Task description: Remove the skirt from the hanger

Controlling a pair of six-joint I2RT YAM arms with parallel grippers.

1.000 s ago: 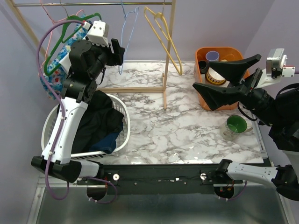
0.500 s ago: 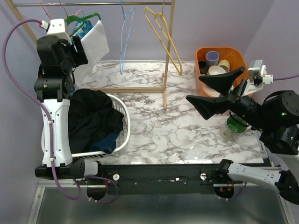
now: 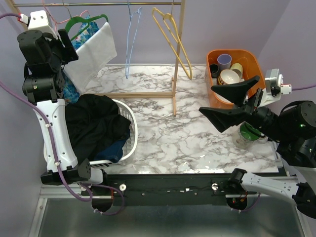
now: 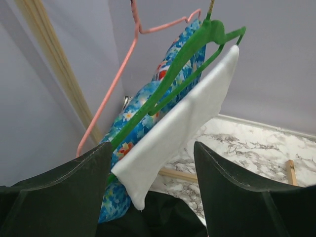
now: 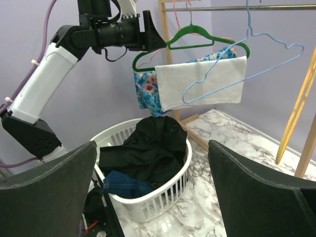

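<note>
The black skirt [image 3: 96,126] lies crumpled in the white laundry basket [image 3: 131,129], off any hanger; the right wrist view shows the skirt [image 5: 158,148] heaped there, and its edge [image 4: 165,217] shows low in the left wrist view. The light-blue hanger [image 3: 128,66] hangs bare on the rail, its hook [image 5: 248,22] over the bar. My left gripper [image 3: 69,47] is raised at the far left beside the green hanger, open [image 4: 153,187] and empty. My right gripper [image 3: 207,98] hovers open over the table's right side, its jaws [image 5: 153,187] holding nothing.
A green hanger [image 3: 89,19] carries a white cloth [image 3: 94,52], and a pink hanger behind it carries a blue floral garment [image 4: 128,123]. A yellow hanger [image 3: 173,42] hangs right of the blue one. A navy garment [image 3: 113,150] shares the basket. An orange bin [image 3: 244,54] of cups and a green cup [image 3: 249,131] sit at the right.
My left arm has swung from beside the light-blue hanger up to the far left, uncovering the white cloth. The right gripper shifted down and slightly left. The skirt stayed in the basket.
</note>
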